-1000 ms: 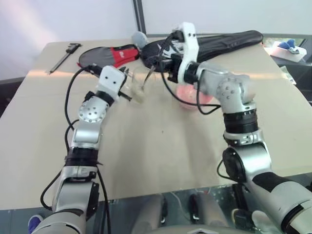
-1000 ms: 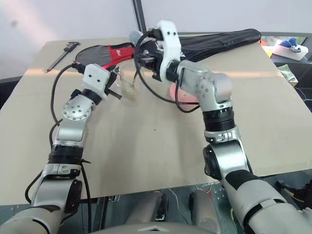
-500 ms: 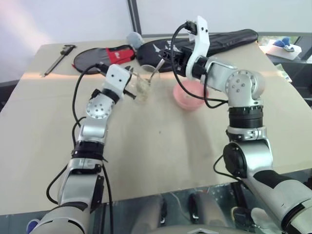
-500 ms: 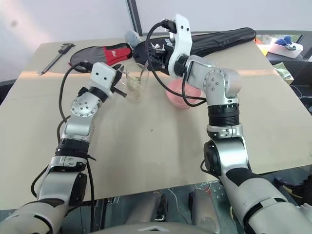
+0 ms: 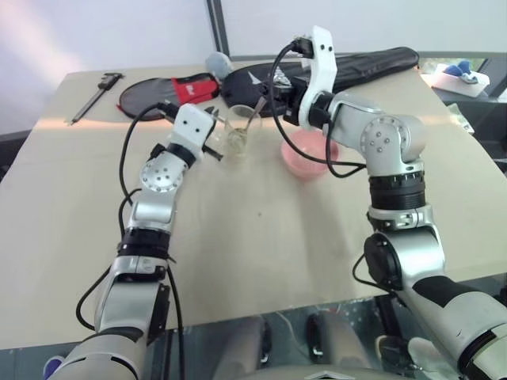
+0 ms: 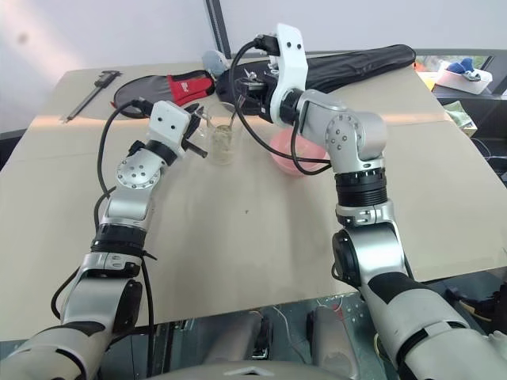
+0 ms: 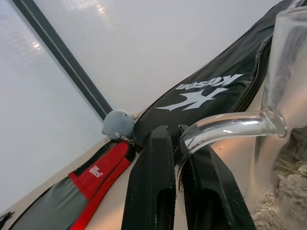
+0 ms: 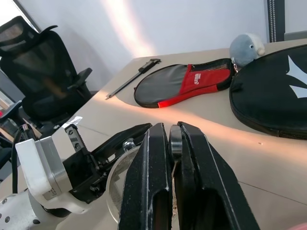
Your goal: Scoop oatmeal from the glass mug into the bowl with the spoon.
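I was at the scooping step. My left end effector [image 7: 178, 191] was clamped on the handle of the glass mug [image 5: 238, 134], which it held above the desk [image 5: 277, 237] at about nine o'clock from the bowl [image 5: 309, 157]. My right end effector [image 8: 172, 191] was clamped on the spoon [image 5: 252, 125], its head down in the oatmeal [image 7: 283, 191]. Next, I judged, I needed to lift a level spoonful and carry it across to the bowl.

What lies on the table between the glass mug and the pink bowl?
Nothing lies there: between the glass mug and the bowl the table is bare, as the left eye view shows. Above that stretch the right gripper holds the spoon.
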`<control>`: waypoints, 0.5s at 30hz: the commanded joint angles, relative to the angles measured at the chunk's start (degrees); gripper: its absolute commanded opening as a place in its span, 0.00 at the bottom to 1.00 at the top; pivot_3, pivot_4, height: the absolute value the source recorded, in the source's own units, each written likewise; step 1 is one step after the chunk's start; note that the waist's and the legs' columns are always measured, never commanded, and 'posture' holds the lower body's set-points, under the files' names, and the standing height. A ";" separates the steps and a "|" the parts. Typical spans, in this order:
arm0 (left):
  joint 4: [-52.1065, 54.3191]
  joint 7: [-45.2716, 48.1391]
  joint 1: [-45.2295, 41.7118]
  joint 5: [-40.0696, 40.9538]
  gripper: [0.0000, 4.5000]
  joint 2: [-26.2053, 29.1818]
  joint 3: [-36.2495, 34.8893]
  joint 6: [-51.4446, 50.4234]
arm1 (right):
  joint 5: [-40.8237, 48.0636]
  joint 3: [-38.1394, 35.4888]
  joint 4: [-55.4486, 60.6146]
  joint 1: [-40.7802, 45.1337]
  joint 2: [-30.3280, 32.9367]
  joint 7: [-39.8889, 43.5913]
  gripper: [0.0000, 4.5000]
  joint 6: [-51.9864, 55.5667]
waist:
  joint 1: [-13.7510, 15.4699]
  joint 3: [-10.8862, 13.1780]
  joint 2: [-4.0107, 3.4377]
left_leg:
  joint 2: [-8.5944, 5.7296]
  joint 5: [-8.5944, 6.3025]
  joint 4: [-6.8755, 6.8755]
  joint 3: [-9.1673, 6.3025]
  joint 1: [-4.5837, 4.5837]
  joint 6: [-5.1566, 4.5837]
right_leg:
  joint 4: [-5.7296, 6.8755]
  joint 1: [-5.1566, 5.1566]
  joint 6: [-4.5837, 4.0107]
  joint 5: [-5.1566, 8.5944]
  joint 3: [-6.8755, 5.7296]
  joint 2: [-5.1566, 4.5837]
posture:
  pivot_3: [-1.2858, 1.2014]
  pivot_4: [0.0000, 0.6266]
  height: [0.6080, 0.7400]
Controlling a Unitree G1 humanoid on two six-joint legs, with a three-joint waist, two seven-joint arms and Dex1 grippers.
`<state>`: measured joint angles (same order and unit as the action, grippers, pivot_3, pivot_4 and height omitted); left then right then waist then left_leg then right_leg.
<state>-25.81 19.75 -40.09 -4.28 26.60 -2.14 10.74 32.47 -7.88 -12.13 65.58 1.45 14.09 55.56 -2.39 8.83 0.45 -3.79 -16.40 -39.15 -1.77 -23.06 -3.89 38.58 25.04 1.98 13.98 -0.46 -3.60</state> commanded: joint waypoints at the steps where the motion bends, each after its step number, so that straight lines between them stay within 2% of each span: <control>1: 1.96 -0.18 -0.71 0.84 0.02 0.56 -1.01 0.90 | 4.00 -3.94 0.91 1.91 -1.05 -1.22 0.00 2.43 | 0.00 0.00 0.00 | 0.00 0.00 -0.01 0.01 -0.02 0.00 | 0.04 0.04 0.00 0.00 0.01 0.00 | 0.52 0.24 1.00; 7: -0.10 -0.30 -1.51 0.40 0.02 0.13 -0.46 1.07 | 8.23 -10.11 -1.36 3.34 -2.03 -5.04 0.00 7.28 | -0.08 -0.01 0.01 | -0.01 0.04 -0.26 0.02 -0.64 0.05 | 0.29 0.64 0.00 0.00 0.00 -0.01 | 0.52 0.24 1.00; 15: -3.97 -0.70 -3.16 -0.49 0.02 -0.64 0.69 1.19 | 11.90 -17.74 -5.43 5.36 -1.43 -10.51 0.00 10.45 | -0.08 -0.01 0.01 | -0.01 0.06 -0.24 0.00 -0.68 0.08 | 0.29 0.66 0.00 0.00 -0.05 0.00 | 0.52 0.24 1.00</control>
<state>-30.45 19.75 -40.88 -4.49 25.94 -1.50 10.70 41.52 -23.96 -18.18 68.61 -0.11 4.19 65.33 -2.47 8.82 0.46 -3.80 -16.33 -39.39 -1.77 -23.74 -3.80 38.87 25.70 1.98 13.98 -0.51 -3.60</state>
